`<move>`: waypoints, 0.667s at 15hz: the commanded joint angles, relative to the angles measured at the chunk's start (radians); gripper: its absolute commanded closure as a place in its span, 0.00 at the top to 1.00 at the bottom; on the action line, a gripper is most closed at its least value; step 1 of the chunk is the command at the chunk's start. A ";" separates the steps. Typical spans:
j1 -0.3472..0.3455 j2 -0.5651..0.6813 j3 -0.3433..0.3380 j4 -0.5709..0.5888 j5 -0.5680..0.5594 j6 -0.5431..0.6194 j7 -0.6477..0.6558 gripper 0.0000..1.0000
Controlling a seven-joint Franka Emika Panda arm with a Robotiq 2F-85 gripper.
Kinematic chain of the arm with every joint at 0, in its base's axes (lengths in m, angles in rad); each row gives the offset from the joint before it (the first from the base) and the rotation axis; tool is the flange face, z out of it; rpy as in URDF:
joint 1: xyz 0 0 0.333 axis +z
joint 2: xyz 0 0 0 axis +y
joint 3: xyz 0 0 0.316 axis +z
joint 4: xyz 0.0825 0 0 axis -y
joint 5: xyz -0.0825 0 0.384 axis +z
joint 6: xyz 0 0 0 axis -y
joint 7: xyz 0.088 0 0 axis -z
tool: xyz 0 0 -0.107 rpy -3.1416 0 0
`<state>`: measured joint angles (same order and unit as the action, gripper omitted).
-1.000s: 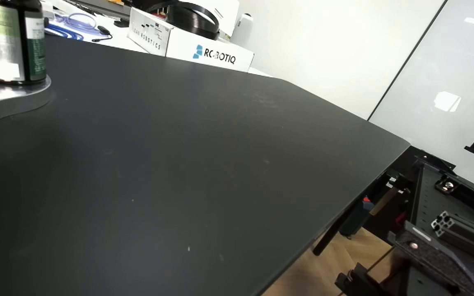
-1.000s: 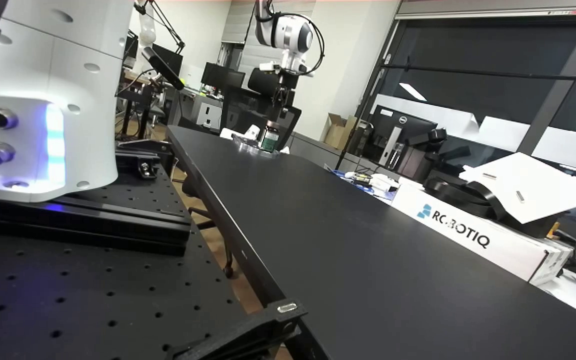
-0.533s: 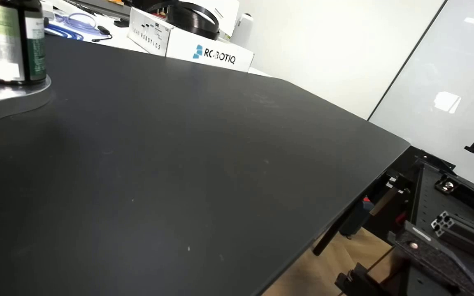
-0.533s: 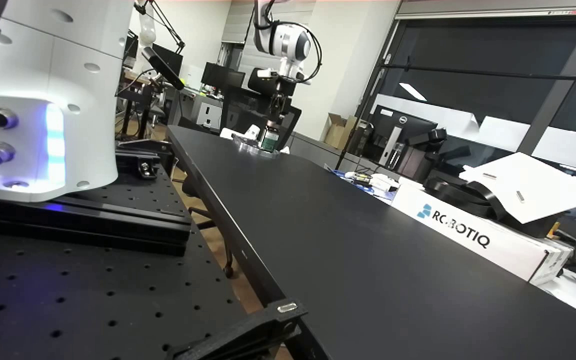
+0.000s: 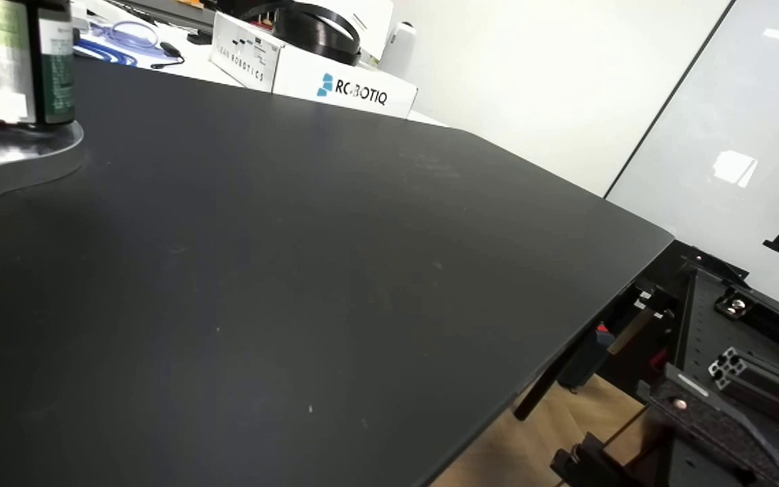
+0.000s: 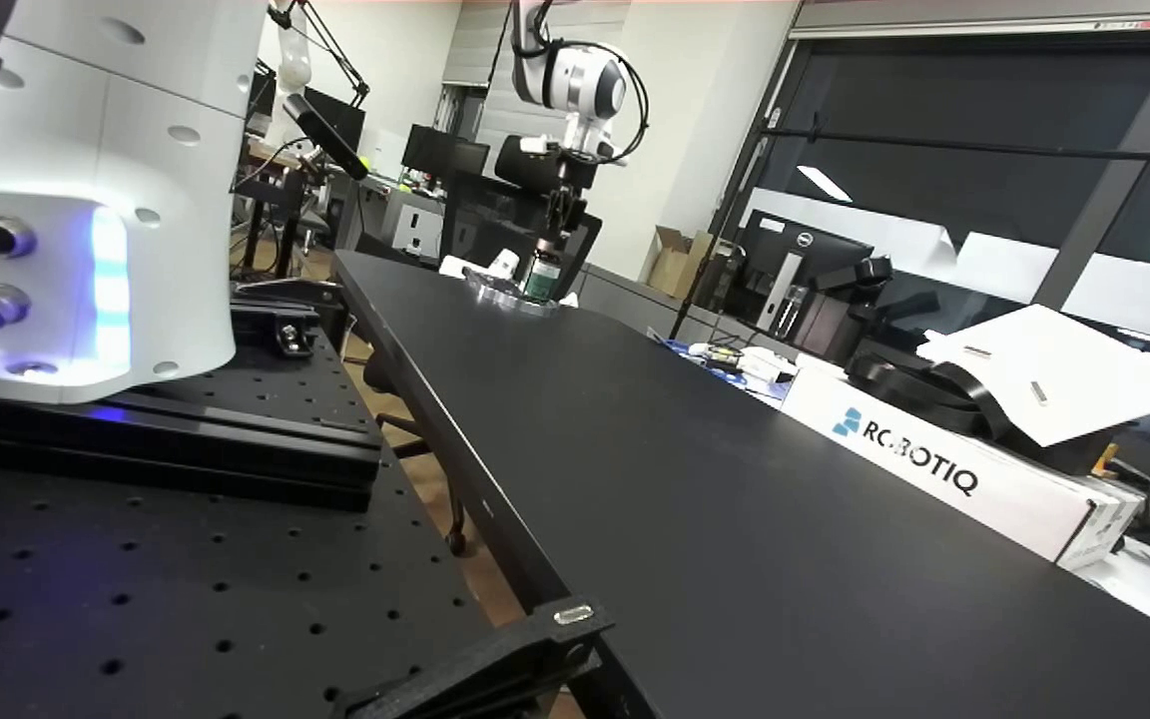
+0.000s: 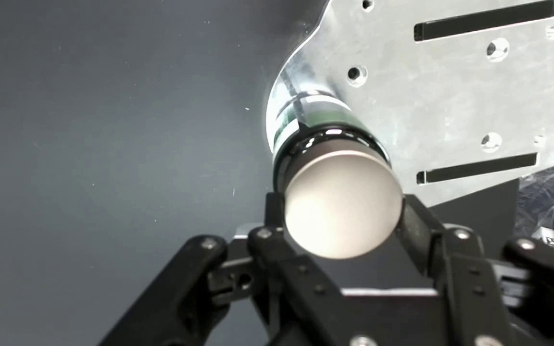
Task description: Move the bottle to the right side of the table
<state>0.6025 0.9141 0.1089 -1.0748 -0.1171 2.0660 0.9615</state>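
a small lift above the bench [image 6: 695, 479]

the bench spreads its flat black top through both exterior views. in an exterior view my white arm [image 6: 569, 82] reaches down over the far end, lower than a second ago. a white box [image 5: 342, 88] lettered robotiq stands just past the bench's edge, unmoved. a slotted metal plate [image 7: 450, 96] lies on the bench, also where it was. above one rounded corner of it my tool [image 7: 343, 211] is narrowed and clamped on the small dark bottle [image 5: 14, 64], which wears a silvery-green band. half a second ago the bottle's base rested on the plate; now it sits a little higher, with shiny metal showing beneath it. in the wrist view my fingers [image 7: 419, 235] press from both sides, the pale round cap [image 7: 344, 206] between them.
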 commanded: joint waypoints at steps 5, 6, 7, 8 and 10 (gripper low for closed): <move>-0.100 -0.188 0.007 -0.097 0.051 0.003 -0.050 0.35; -0.123 -0.219 0.007 -0.121 0.054 0.002 -0.083 0.35; -0.138 -0.249 -0.001 -0.139 0.047 -0.011 -0.099 0.35; -0.174 -0.286 0.007 -0.181 0.055 0.000 -0.158 0.35; -0.213 -0.353 -0.023 -0.254 0.022 0.014 -0.203 0.35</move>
<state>0.4485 0.6925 0.1045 -1.1726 -0.0823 2.0630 0.8263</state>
